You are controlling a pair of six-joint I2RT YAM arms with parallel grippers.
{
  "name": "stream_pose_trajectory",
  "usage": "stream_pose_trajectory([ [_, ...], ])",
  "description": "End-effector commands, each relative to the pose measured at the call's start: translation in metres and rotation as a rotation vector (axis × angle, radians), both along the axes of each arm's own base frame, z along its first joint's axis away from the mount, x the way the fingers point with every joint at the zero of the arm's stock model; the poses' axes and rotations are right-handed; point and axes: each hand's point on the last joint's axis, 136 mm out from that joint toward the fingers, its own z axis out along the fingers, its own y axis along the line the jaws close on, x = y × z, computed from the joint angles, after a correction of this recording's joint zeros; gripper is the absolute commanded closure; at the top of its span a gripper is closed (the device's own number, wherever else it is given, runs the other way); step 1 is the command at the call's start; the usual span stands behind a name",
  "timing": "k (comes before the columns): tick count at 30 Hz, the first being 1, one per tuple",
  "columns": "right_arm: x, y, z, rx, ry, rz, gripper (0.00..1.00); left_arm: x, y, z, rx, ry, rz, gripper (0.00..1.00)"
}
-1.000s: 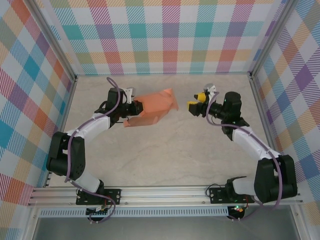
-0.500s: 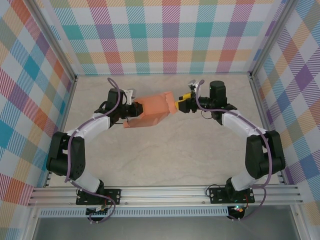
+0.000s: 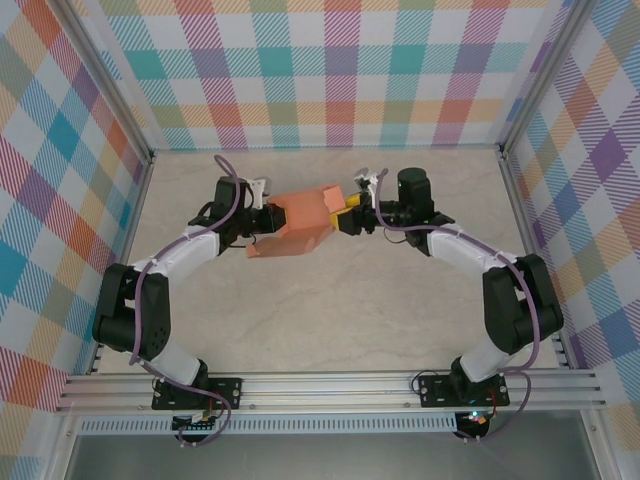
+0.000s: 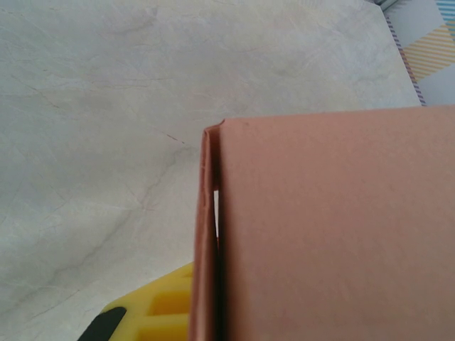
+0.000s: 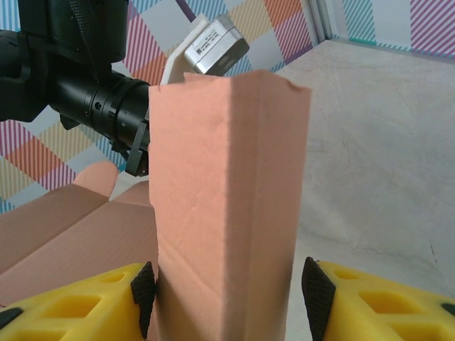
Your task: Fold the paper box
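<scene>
- Counting one paper box (image 3: 303, 222), one left gripper (image 3: 268, 218), one right gripper (image 3: 346, 214) and one table (image 3: 330, 310).
- Position: the box sits between the two grippers at the table's far middle. Its left end is at the left gripper, and its right end stands between the right gripper's fingers (image 5: 64, 302).
- Left gripper: closed, clamped on the box's left edge.
- Right gripper: jaws apart, straddling the box's upright end, with one of the pads (image 5: 144, 291) against the card and the other just beside it.
- Materials: the box is thin, matte salmon-orange card, creased into flat panels. The fingers are yellow, cell-moulded plastic with black pads. The table is pale and marble-veined.
</scene>
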Motion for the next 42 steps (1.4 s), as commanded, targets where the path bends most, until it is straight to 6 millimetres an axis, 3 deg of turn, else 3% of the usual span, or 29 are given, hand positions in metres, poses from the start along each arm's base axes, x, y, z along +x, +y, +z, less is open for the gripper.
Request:
stream_pose_trajectory([
  [1, 0.003, 0.005, -0.005, 0.006, -0.025, -0.016, 0.42, 0.002, -0.009, 0.024, -0.037, -0.052, -0.031, 1.0],
  [8, 0.01, 0.011, -0.017, -0.028, -0.039, -0.088, 0.5, 0.002, -0.008, 0.025, -0.016, -0.064, -0.035, 1.0],
  [16, -0.005, 0.029, -0.015, -0.051, -0.036, -0.054, 0.49, 0.002, -0.002, 0.026, 0.046, -0.079, -0.013, 1.0],
  [20, 0.007, 0.017, -0.01, -0.084, -0.018, -0.183, 0.49, 0.001, 0.003, 0.024, 0.067, -0.08, 0.002, 1.0],
  [25, -0.016, 0.018, 0.006, -0.038, 0.0, -0.074, 0.33, 0.0, 0.004, 0.021, 0.078, -0.085, -0.001, 1.0],
  [30, -0.025, 0.01, 0.023, 0.031, 0.058, 0.002, 0.36, -0.002, 0.005, 0.029, 0.093, -0.103, -0.034, 1.0],
  [35, -0.021, -0.009, 0.031, 0.047, 0.044, -0.042, 0.36, -0.003, 0.009, 0.036, 0.094, -0.105, -0.039, 1.0],
  [42, -0.032, -0.034, 0.05, 0.123, 0.014, -0.012, 0.29, -0.003, 0.01, 0.039, 0.085, -0.1, -0.039, 1.0],
])
